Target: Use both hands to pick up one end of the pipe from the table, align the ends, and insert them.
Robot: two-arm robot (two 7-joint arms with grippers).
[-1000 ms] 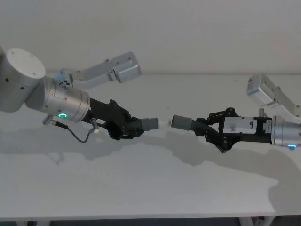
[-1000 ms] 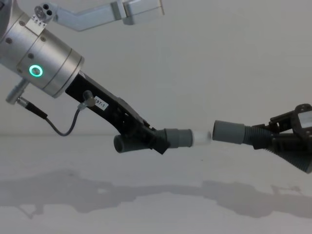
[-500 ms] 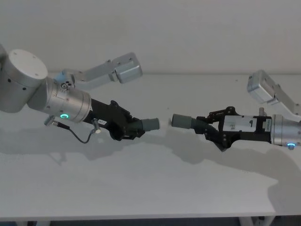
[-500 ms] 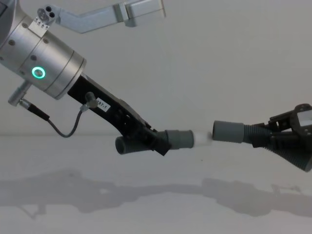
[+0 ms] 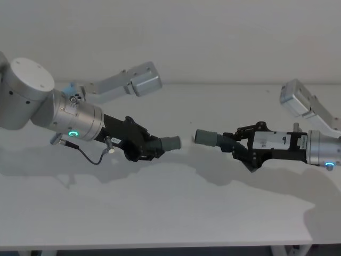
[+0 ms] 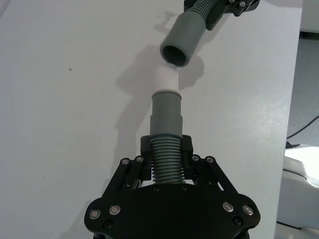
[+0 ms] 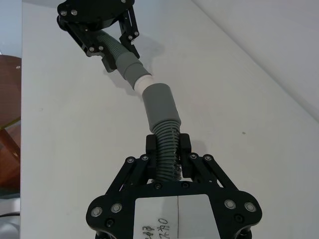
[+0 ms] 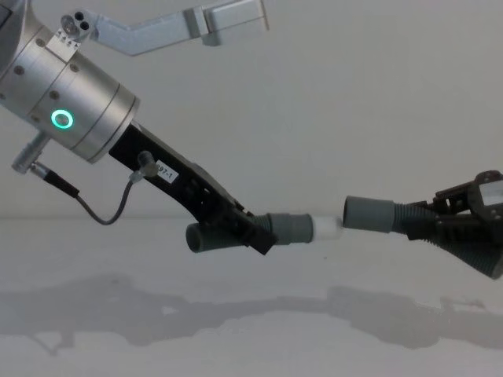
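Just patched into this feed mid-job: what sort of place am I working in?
Likely a robot test bench or lab, not a home or factory. A bare white table against a plain wall, and nothing out but two grey pipe pieces, one in the left gripper, one in the right gripper, both held above the table.

Both pipe pieces are held above the table (image 5: 170,213), whose surface below and near them is bare. The left gripper (image 5: 152,146) closes the left side and the right gripper (image 5: 234,145) the right side. Between the white tip (image 8: 325,228) and the grey socket (image 8: 368,214) only a narrow gap is open. The far table strip is free in the centre.
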